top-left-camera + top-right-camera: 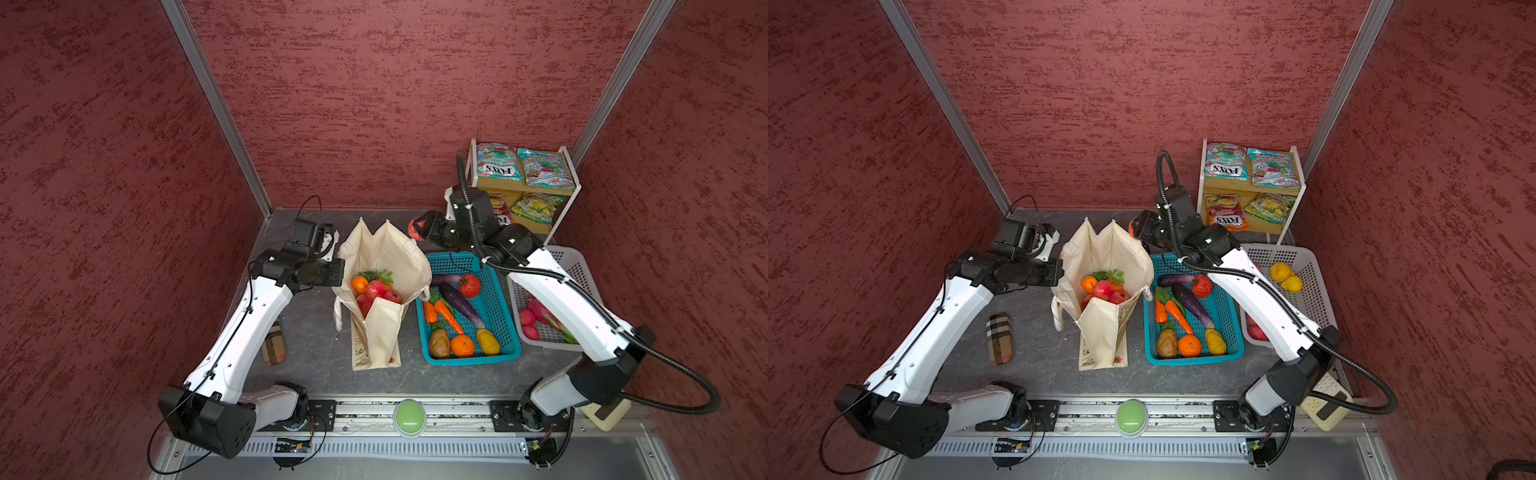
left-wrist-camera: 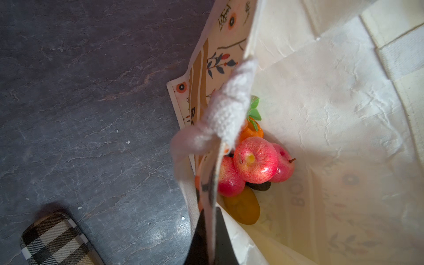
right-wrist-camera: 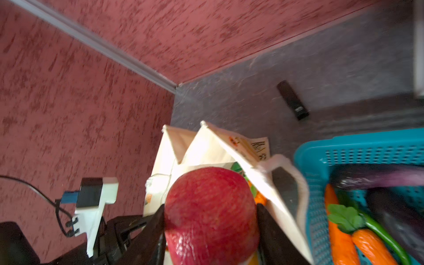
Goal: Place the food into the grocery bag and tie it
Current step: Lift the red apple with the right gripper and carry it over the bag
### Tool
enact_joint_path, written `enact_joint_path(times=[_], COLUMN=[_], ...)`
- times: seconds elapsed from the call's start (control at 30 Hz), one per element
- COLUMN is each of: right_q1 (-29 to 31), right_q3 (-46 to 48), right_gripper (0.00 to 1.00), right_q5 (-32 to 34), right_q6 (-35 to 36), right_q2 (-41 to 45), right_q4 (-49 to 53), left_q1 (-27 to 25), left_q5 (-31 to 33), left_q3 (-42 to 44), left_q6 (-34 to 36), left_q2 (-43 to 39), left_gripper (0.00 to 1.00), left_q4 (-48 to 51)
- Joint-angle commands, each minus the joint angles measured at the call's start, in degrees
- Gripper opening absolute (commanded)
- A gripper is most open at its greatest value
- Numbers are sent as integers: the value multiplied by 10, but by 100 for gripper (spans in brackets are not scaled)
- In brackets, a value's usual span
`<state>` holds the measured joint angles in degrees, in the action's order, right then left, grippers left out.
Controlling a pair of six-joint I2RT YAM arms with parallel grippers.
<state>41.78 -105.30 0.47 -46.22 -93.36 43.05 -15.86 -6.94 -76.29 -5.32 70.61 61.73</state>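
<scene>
Two grips confirmed: your left gripper [image 2: 209, 221] is clenched on the bag [image 2: 321, 103] at its rim; your right gripper [image 3: 210, 212] grasps a red apple [image 3: 206, 231] near the bag's top.

Left pincer [image 2: 210, 216] pinched tight, right pincer [image 3: 211, 214] gripping.

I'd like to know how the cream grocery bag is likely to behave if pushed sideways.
The grocery bag looks floppy: its walls crease and fold, and the left end effector pinches its rim. Tall on a small base, it may tip, though the apples inside probably steady it.
</scene>
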Motion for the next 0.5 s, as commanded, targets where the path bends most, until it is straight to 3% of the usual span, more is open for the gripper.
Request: enact_joint_path(times=[0.0,0.27,0.47], right_q1=[35,96,110], right_q3=[-61,-135,-136], right_gripper=[42,42,43], right_q5=[2,-18,-20], right_q6=[31,83,102], right_q2=[-40,-162,-209], right_q4=[7,41,54], left_q1=[-4,-4,-2], left_q5=[1,-3,-4], left_q3=[-11,-14,-18], left_q6=[1,1,5], left_q2=[1,6,8], left_gripper=[0,0,0], left_q4=[6,-1,-2])
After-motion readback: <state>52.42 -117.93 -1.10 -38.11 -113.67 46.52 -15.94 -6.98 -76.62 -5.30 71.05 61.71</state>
